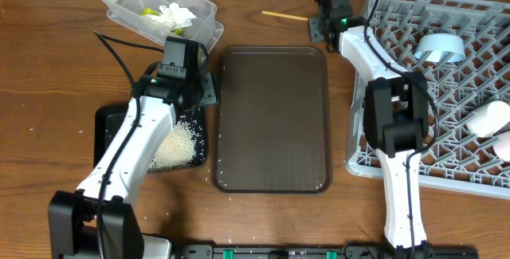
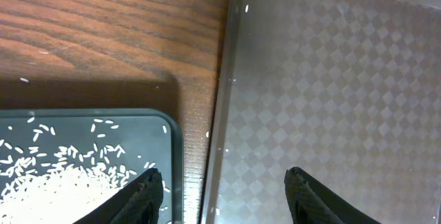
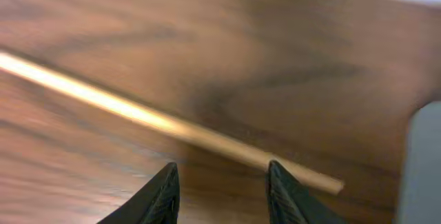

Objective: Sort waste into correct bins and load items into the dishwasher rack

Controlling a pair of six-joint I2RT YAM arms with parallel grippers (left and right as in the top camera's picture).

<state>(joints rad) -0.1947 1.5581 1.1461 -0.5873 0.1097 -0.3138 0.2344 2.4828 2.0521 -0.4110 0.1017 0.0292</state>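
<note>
Poised right claw [image 3: 220,182], spread open, just over wooden chopstick [image 3: 165,124] lying slantwise on tabletop [image 2: 103,31] beside rack [image 1: 458,143]; held left claw [image 2: 224,182] open too, above corner of black tray [image 2: 172,131] heaped with rice [image 2: 62,182].

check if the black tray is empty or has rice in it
Not empty. The black tray holds a pile of white rice, visible from overhead and in the left wrist view.

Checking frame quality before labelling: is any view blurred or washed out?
Right wrist: heavily blurred, the chopstick only a smeared pale streak. Left wrist: sharp, with the rice grains and the diamond pattern on the brown tray both crisp and faint glare near its top edge. Overhead: sharp and evenly lit.
</note>
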